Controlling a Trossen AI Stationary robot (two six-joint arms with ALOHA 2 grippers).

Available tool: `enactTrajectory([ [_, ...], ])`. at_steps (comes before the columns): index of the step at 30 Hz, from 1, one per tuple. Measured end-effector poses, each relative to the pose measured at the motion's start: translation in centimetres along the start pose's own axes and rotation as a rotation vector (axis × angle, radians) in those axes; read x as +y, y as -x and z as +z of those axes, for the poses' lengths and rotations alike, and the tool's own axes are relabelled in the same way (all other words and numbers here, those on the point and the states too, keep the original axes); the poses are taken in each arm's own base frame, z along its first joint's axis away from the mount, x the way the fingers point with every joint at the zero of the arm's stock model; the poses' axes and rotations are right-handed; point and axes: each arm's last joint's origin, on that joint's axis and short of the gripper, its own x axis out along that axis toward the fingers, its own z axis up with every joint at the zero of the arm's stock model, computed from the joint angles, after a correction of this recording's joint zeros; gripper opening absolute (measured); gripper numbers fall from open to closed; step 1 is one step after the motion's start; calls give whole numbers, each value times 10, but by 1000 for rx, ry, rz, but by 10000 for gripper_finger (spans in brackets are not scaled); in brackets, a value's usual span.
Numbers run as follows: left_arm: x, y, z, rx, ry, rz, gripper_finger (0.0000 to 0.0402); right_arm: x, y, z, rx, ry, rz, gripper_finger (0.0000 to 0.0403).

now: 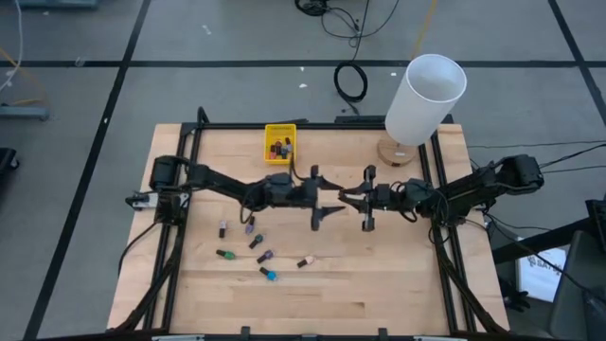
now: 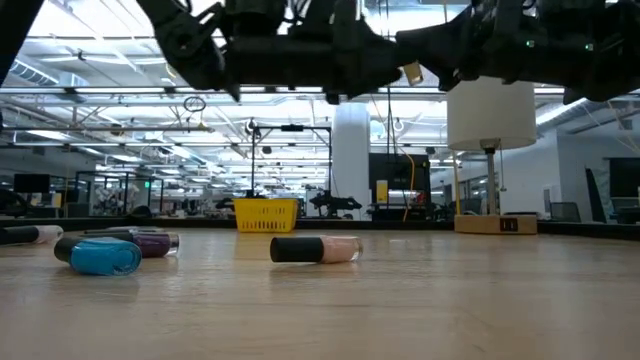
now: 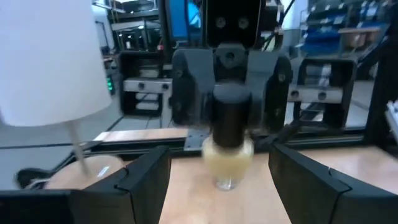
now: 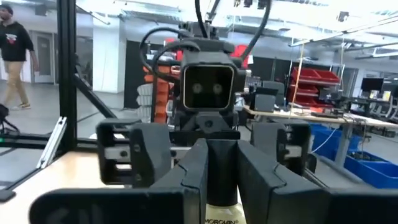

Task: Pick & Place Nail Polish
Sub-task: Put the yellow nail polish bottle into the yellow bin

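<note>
My right gripper (image 1: 345,200) is shut on a small nail polish bottle (image 3: 227,149) with a dark cap and a pale beige body, held high over the middle of the table. My left gripper (image 1: 331,202) faces it, open, with one finger on each side of the bottle (image 3: 144,182) and not touching it. Several more bottles (image 1: 256,242) lie on their sides on the near left of the table; the low view shows a blue one (image 2: 100,255) and a beige one (image 2: 315,249). A small yellow bin (image 1: 280,144) at the far edge holds a few bottles. My right gripper pinches the bottle's dark cap (image 4: 221,167) between its two fingers. The fingers come level from the table's right side. The bottle stands upright, its pale body (image 3: 227,152) below the cap, lifted clear of the table.
A lamp with a white shade (image 1: 423,98) stands on a round wooden base at the far right. Black frame rails (image 1: 443,237) run along the table's left and right sides. A person walks in the room behind (image 4: 15,56).
</note>
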Motion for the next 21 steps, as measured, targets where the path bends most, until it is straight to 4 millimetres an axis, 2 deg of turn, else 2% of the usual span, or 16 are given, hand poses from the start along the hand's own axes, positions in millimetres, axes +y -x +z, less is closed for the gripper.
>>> enactTrajectory([
  [7, -1, -18, -8, -3, 41, -63, 267, 1, 0, 1, -8, -5, 46, 46],
  [17, 1, -18, -10, 10, 30, -63, 266, 2, 0, 0, -1, -6, 73, 46],
  [21, 0, -18, -9, 8, 22, -64, 239, 2, 0, -2, 13, -16, 74, 46],
])
